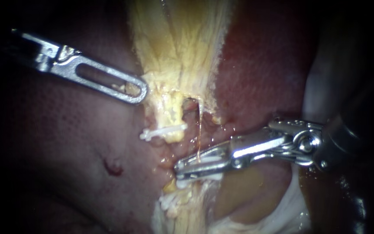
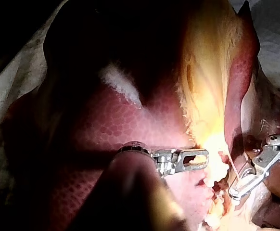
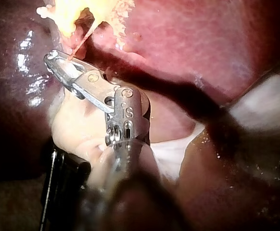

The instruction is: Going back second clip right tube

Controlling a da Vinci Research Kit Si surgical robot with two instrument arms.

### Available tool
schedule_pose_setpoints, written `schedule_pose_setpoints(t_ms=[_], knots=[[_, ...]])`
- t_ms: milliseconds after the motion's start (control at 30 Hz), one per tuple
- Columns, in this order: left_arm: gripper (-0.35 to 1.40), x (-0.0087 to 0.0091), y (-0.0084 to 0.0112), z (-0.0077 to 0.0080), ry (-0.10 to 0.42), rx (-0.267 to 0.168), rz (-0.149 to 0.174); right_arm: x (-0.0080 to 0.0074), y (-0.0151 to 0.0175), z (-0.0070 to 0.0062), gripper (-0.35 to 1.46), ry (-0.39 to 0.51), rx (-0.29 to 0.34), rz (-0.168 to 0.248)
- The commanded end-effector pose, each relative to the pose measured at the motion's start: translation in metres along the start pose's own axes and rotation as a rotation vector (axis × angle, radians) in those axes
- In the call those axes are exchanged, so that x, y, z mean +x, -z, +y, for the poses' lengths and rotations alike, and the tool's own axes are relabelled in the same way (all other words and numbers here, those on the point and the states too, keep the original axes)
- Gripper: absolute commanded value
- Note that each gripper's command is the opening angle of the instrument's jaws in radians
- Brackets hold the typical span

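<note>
Narrowly clear — right instrument (image 1: 182, 169) just below the clip (image 1: 163, 131).

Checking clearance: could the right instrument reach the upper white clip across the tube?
Probably yes: the right instrument lies close below the white clip, and only a thin strand hangs between them.

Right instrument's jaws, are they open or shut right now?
Shut. In the endoscope view the right instrument's two jaws lie together, with nothing seen gripped; a thin strand hangs across them.
</note>
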Motion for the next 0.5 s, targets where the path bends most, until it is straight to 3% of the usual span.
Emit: schedule_pose_setpoints(t_ms=[33, 367, 400, 500], knots=[[-0.35, 0.0, 0.0, 0.0, 0.0, 0.001, 0.001, 0.0, 0.0, 0.0, -0.35, 0.0, -0.001, 0.001], [-0.35, 0.0, 0.0, 0.0001, -0.001, -0.001, -0.001, -0.0001, 0.0, 0.0, -0.35, 0.0, -0.001, 0.001], [-0.35, 0.0, 0.0, 0.0001, -0.001, -0.001, -0.001, -0.0001, 0.0, 0.0, -0.3, 0.001, -0.007, 0.006], [-0.35, 0.0, 0.0, 0.0001, -0.001, -0.001, -0.001, -0.0001, -0.0001, 0.0, 0.08, 0.007, -0.013, 0.01]])
